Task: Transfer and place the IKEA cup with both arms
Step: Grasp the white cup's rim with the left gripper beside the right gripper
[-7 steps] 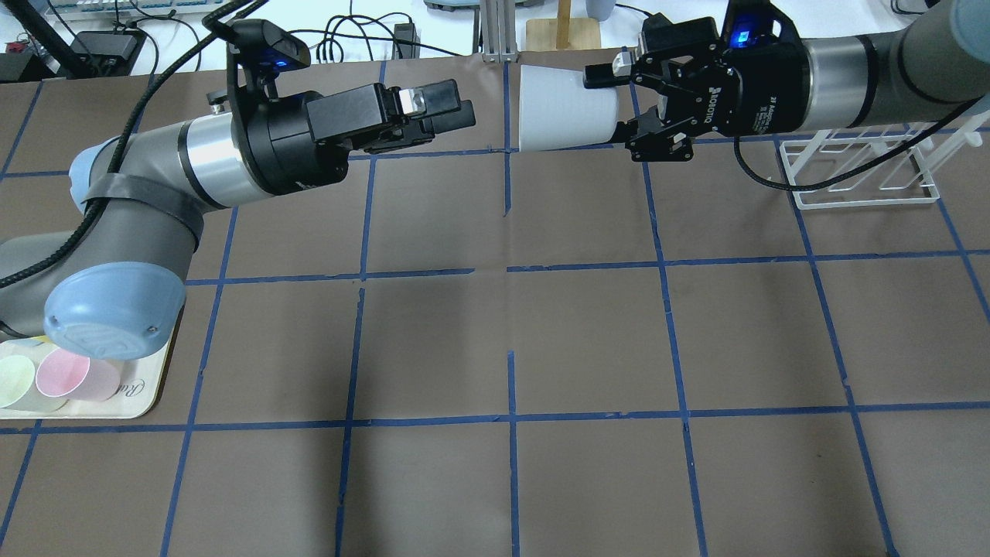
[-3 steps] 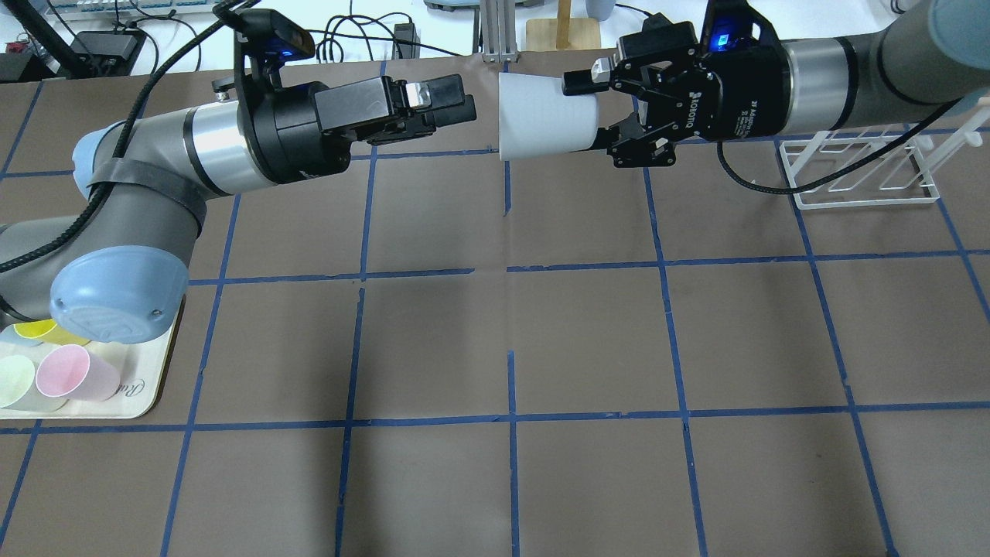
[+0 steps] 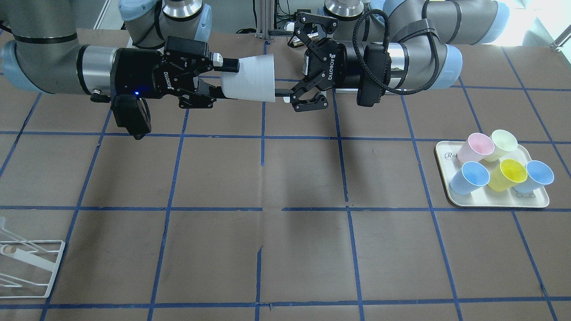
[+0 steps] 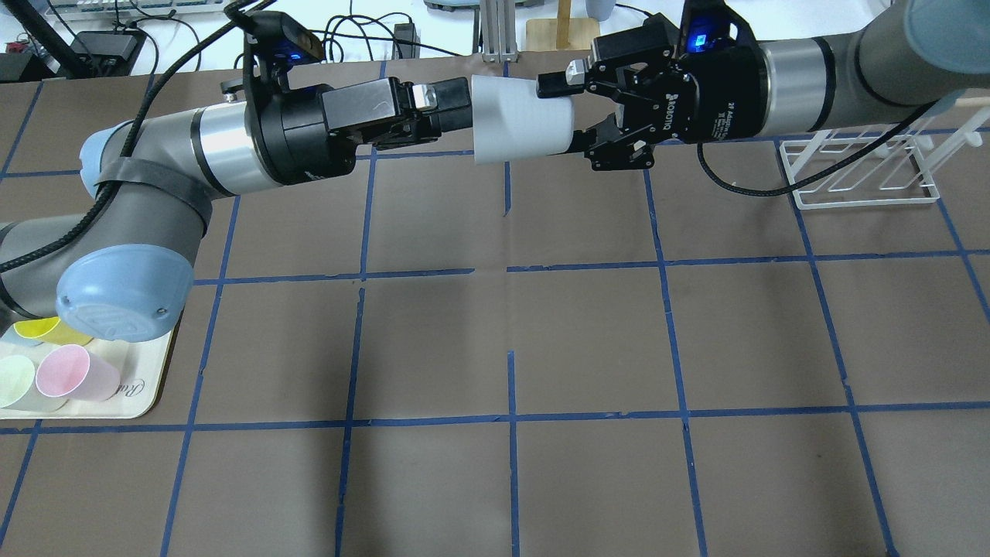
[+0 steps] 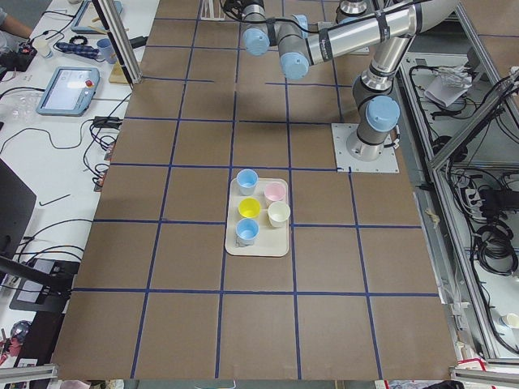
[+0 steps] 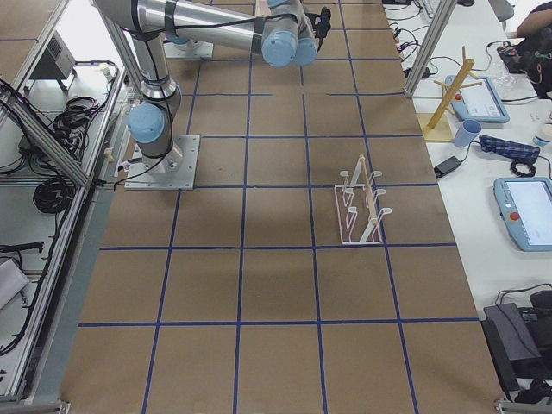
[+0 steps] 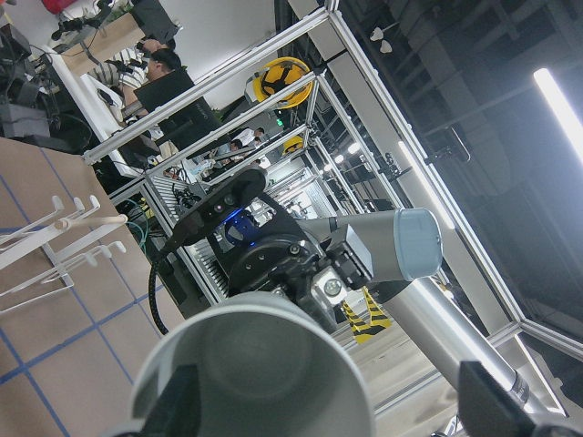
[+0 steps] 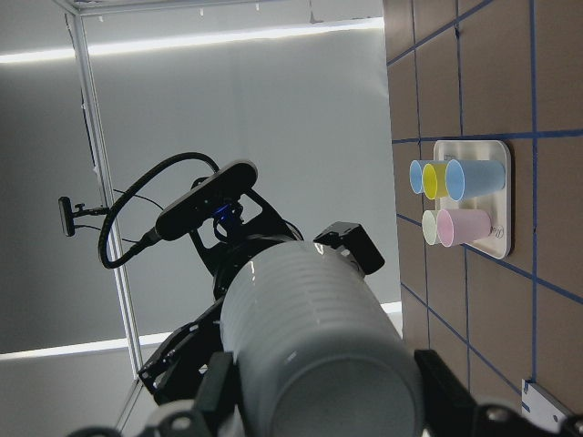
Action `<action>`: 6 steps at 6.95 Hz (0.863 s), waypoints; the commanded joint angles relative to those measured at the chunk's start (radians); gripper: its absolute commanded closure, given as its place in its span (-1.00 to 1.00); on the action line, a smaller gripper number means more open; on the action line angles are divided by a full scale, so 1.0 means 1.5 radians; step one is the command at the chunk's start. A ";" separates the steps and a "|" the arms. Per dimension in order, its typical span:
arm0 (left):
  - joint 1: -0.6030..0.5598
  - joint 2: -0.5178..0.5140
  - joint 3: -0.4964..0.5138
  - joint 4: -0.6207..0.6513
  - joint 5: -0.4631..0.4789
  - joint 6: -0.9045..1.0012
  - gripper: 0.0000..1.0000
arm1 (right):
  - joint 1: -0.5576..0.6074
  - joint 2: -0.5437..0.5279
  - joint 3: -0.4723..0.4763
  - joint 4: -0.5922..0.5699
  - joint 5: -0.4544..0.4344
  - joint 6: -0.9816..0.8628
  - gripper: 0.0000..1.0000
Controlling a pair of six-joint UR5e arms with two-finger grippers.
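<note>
**Handover: cup brought up to left gripper, not yet taken**

Right arm carried the IKEA cup [image 4: 518, 120] leftward over the last second, and the gap to the left gripper [image 4: 455, 104] that showed a second ago had closed. Cup was in the air over the far middle of the worktop [image 4: 588, 333], lying sideways, with its mouth toward the left arm and its narrow base toward the right. Right gripper [image 4: 567, 112] was clenched on the base end, one finger each side. Left gripper was spread wide, and the left wrist view showed one finger in front of the cup mouth and the other outside the rim. Couldn't tell whether they touched the rim yet.

My read: approach done, left needs to clamp the mouth end before right lets go, since an early release drops it. Smooth tapered plastic, so a grip at the wide end could slip. Tray [image 3: 490, 200] of coloured cups [image 3: 508, 174] sat well apart on the left side, the probable drop-off
</note>
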 commanded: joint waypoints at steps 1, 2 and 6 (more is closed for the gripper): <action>-0.001 0.002 0.005 0.000 0.020 -0.020 -0.79 | 0.001 0.000 0.000 0.001 0.001 0.001 0.74; -0.001 0.003 0.005 0.000 0.019 -0.020 -0.58 | 0.001 0.000 -0.003 0.000 0.000 0.010 0.74; 0.000 0.003 0.006 0.000 0.019 -0.020 0.89 | 0.001 0.000 -0.006 0.000 0.001 0.015 0.74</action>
